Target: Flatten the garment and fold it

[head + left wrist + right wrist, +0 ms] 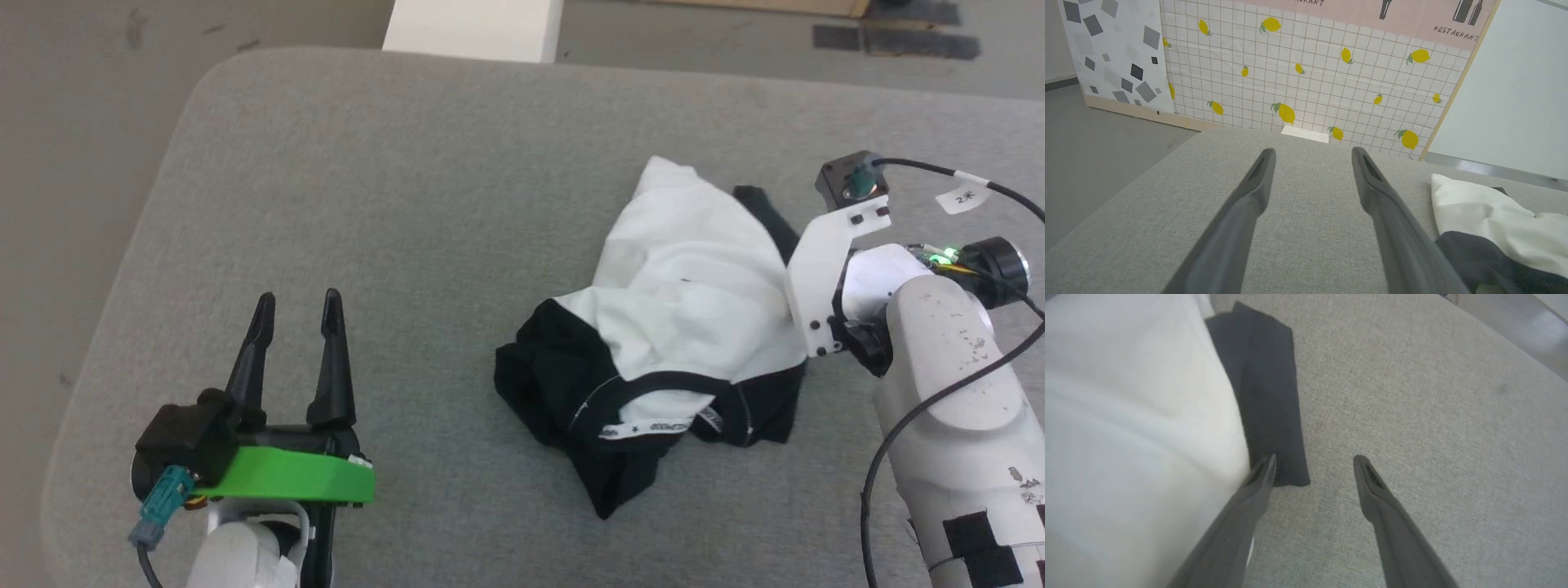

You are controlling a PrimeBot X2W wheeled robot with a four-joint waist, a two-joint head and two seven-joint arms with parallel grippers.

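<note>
The garment [694, 294] lies in a crumpled heap on the right half of the bench [367, 204], neither flat nor folded. Its white body is bunched on top. Black cloth spills out below it toward me, and a black sleeve [767, 214] pokes out at the far right. The white neck tape [653, 428] shows along the near edge of the heap, its print too small for me to read.

My right end effector [1314, 457] sits just beside the garment [1126, 416], at its right edge. It is released, with its fingers spread wide, and between them I see the end of the black sleeve and the grey fabric of the bench [1412, 396]. One finger [1249, 498] runs along the border of the white cloth with its tip over the end of the black sleeve [1265, 396]. I cannot tell whether it touches. In the head view my right arm [947, 367] hides those fingers, and its white wrist bracket [816, 269] overlaps the garment's right side.

My left end effector [298, 298] is well apart from the garment, over the near left part of the bench. It too is released and grips nothing. In the left wrist view, the left end effector [1312, 153] has its fingers spread above bare grey bench [1167, 212], and the garment [1486, 220] lies off to the lower right. Past the bench's far edge stand a small white block [1306, 134] and a tiled wall panel [1331, 81] printed with lemons.
</note>
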